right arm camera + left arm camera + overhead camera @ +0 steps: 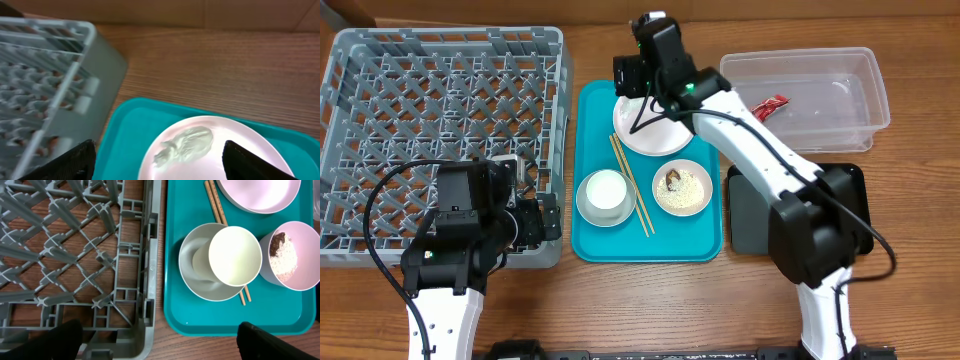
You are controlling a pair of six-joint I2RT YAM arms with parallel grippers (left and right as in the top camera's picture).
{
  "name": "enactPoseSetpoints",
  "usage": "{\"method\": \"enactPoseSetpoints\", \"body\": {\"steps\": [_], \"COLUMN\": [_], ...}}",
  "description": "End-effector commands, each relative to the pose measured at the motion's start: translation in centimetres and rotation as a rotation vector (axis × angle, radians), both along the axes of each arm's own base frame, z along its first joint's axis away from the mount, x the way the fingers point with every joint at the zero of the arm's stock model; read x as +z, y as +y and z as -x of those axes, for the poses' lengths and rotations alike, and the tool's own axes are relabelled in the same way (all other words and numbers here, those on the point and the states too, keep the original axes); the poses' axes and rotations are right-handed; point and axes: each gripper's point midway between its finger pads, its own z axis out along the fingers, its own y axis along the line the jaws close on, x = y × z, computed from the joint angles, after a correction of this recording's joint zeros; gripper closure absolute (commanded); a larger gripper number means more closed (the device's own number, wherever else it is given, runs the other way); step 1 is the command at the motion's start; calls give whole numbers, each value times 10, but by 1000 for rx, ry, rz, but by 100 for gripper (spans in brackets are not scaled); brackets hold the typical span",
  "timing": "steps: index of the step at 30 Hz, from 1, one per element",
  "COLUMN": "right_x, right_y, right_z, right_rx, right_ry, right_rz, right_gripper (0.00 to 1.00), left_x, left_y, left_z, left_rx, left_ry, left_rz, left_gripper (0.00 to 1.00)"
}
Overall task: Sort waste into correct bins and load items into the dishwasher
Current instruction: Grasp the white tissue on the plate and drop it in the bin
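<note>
Dish rack (420, 110), much the biggest piece, sits at the left of the table (920, 300). It is stiff plastic and need not be lifted. On the turquoise tray (610, 245) beside it lies the plate (655, 138), which looks rigid, glazed, slippery and breakable; only its raised rim offers a pinch. The grey bowl (190, 275) looks hard and light, and its thin wall suits one finger inside and one outside. The cup (235, 255) stands in it and should probably come out first, taken by its lip. The small dish (306, 250) carries rice (685, 192) and a brown scrap (672, 180), so it wants level handling until emptied. The chopsticks (623, 165) are thin and likely to roll. They run alongside the bowl and are best pinched across both near mid-length. The tissue wad (185, 145) on the plate is soft and nearly weightless, graspable anywhere on its bulk. The right hand (156, 150) hangs over it, fingers wide apart and holding nothing. The left hand (160, 342), by the rack's near corner, is likewise spread and empty.
</note>
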Motion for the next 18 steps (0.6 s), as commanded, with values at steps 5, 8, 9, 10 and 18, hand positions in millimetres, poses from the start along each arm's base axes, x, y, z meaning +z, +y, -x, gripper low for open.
{"method": "enactPoseSetpoints", "body": {"steps": [5, 8, 9, 10, 18], "right_x": [-73, -96, -103, -107, -120], "right_y": [-4, -4, -4, -5, -6], "right_z": [-8, -7, -7, -6, 0], "right_rx": [-32, -31, -31, -31, -23], "right_ry": [70, 96, 107, 113, 152], "right_rz": [82, 99, 105, 109, 119], "right_gripper": [13, 13, 13, 14, 46], "left_x": [11, 11, 11, 11, 11], "left_y": [0, 0, 0, 0, 0], "left_z": [-4, -4, -4, -4, -4], "left_rx": [5, 5, 5, 5, 5], "left_ry": [-29, -29, -29, -29, -29], "left_rz": [8, 9, 9, 9, 9], "left_gripper": [0, 0, 0, 0, 0]}}
